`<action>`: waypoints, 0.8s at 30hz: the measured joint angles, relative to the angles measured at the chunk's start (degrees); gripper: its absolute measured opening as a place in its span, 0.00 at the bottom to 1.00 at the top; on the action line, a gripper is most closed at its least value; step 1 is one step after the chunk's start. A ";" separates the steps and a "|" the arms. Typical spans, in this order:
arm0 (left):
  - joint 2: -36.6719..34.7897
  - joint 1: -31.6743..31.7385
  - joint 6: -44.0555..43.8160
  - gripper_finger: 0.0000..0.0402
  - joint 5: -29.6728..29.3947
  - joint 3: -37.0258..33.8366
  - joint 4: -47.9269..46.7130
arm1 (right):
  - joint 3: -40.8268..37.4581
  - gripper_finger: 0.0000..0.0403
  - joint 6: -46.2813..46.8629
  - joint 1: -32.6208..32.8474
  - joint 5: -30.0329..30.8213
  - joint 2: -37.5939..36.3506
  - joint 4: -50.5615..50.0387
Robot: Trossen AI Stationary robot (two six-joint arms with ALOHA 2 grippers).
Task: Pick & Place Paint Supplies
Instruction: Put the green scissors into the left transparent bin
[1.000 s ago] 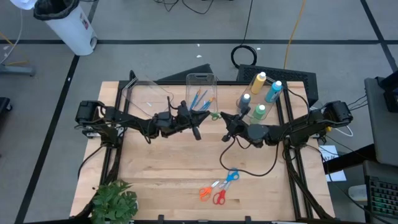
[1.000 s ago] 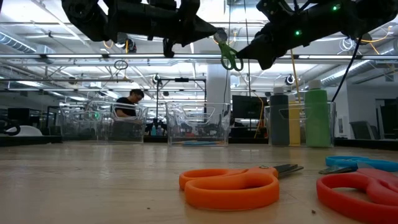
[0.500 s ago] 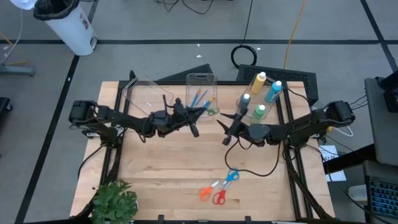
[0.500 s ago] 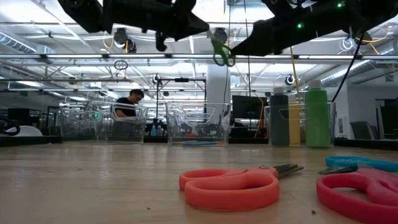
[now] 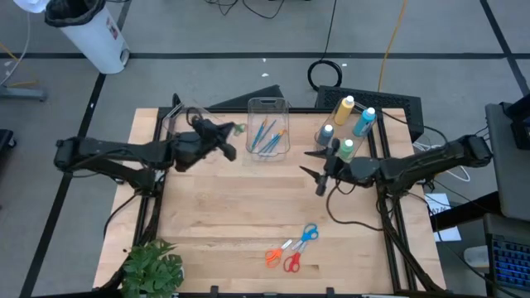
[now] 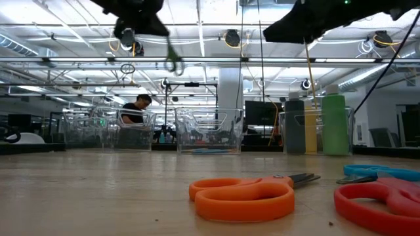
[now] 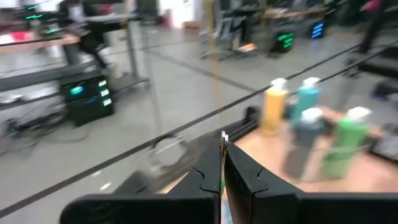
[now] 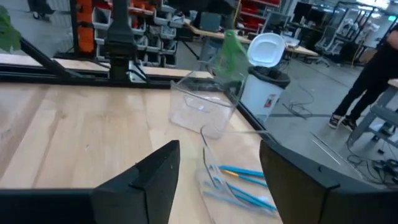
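Gripping the green-handled scissors (image 5: 238,128) by the blades, the left claw (image 5: 225,132) hangs high above the table (image 5: 224,215), fingers pinched tight, with the green loops sticking out past its tip. Directly beside that claw, on its outer side, stands an empty clear bin (image 5: 184,122); just beyond the scissor loops stands a second clear bin (image 5: 268,124) with the blue and orange brushes (image 5: 267,134) lying inside. In the low view the scissors (image 6: 173,63) dangle handle-down under the dark claw (image 6: 140,19).

The right claw (image 5: 315,170) is raised over the table with its two fingers spread wide and nothing between them; in its wrist view the fingers (image 8: 149,180) frame the brush bin (image 8: 239,183) and the empty bin (image 8: 202,102) farther off. Just behind this claw, near its wrist, stand four white-capped paint bottles: yellow (image 5: 343,110), blue (image 5: 365,121), green (image 5: 345,149) and grey-blue (image 5: 325,135).

Well apart from both claws, near the table's front edge, lie three more scissors together: blue (image 5: 309,234), orange (image 5: 274,256) and red (image 5: 291,263). A leafy plant (image 5: 151,266) sits at the front corner on the left arm's side.
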 joint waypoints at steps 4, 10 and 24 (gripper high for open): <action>-4.60 2.47 -4.60 0.01 -2.36 -2.04 -7.52 | 0.00 0.51 2.93 0.00 0.00 -4.78 -6.03; -10.16 6.45 -10.69 0.01 -2.72 -10.08 -11.15 | 0.00 0.52 5.54 0.00 -0.03 -9.48 -11.12; -17.85 18.33 -18.63 0.01 2.45 -27.51 -9.81 | -0.04 0.50 5.44 -0.01 -0.02 -10.27 -11.88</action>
